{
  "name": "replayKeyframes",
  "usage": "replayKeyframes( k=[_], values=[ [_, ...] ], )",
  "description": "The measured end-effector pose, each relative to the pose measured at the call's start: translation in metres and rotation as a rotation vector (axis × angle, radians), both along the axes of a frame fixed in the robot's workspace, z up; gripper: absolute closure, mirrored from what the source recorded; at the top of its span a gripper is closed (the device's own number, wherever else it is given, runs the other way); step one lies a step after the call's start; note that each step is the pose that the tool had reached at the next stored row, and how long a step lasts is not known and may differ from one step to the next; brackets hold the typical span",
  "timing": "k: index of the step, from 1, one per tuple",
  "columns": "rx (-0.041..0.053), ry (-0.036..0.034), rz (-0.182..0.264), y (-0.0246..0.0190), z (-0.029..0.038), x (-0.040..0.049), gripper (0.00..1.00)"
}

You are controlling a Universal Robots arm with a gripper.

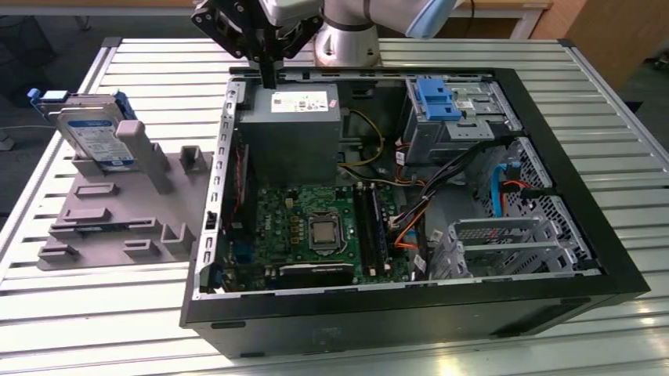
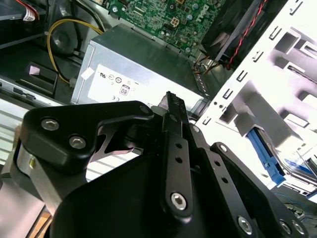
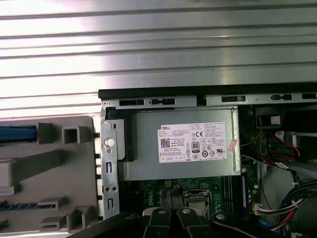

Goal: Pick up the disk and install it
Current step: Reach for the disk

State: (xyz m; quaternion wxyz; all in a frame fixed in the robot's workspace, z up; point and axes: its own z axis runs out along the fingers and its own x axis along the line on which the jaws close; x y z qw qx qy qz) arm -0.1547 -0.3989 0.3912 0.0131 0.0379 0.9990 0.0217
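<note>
Step in hand: I judge this to be the approach before the pick. Nothing is lifted and the disk is untouched.

Tool: the tool (image 1: 269, 77) hangs over the far corner of the open computer case (image 1: 418, 317), just above the power supply (image 1: 291, 133). In the second wrist view its fingers (image 2: 173, 148) look pressed together with nothing between them, so I read it as clenched and empty.

Disk: the disk (image 1: 92, 137) is propped on edge, tilted, in its blue carrier at the far end of the grey fixture block (image 1: 115, 223). That block sits on the bench (image 1: 105, 321) to the exterior view's left of the case, well apart from the tool.

Install site: a metal drive cage (image 1: 502, 247) sits at the exterior view's right inside the case, and a blue bracket (image 1: 437, 98) sits on the far cage. I cannot tell which bay is meant for the disk.

Next move calls for: in my judgement, getting across the case wall to the fixture, spreading the tool wide enough for the carrier, and matching the disk's tilt.

Clearance: a grey post (image 1: 141, 157) stands right against the disk, so I would want the grip placed clear of it.

Risk: a clenched tool arriving at the disk would knock it off its prop.
</note>
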Motion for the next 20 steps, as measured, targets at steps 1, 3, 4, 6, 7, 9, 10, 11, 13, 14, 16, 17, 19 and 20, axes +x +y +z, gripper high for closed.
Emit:
replayKeyframes(
  k=[1,3,4,6,7,9,10,11,13,14,16,17,19,20],
  values=[
    [0.0000,0.0000,0.000,0.0000,0.0000,-0.0003,0.89],
    [0.0000,0.0000,0.000,0.0000,-0.0001,-0.0010,0.89],
    [0.0000,0.0001,0.000,0.0000,-0.0001,-0.0015,0.89],
    [0.0000,0.0001,0.000,0.0000,-0.0001,-0.0024,0.89],
    [0.0000,0.0000,0.000,0.0000,-0.0002,-0.0029,0.89],
    [0.0000,0.0000,0.000,0.0000,-0.0002,-0.0039,0.89],
    [0.0000,0.0000,0.000,0.0000,-0.0002,-0.0044,0.89],
    [-0.0001,0.0001,0.000,0.0000,-0.0002,-0.0049,0.89],
    [0.0000,0.0000,0.000,0.0000,-0.0003,-0.0059,0.89],
    [0.0000,0.0000,0.000,0.0000,-0.0003,-0.0064,0.89],
    [0.0000,0.0000,0.000,0.0000,-0.0004,-0.0073,0.89],
    [-0.0001,0.0001,0.000,0.0000,-0.0004,-0.0078,0.89],
    [0.0000,0.0000,0.000,0.0000,-0.0005,-0.0088,0.89],
    [0.0000,0.0001,0.000,0.0000,-0.0005,-0.0091,0.89]
  ],
)
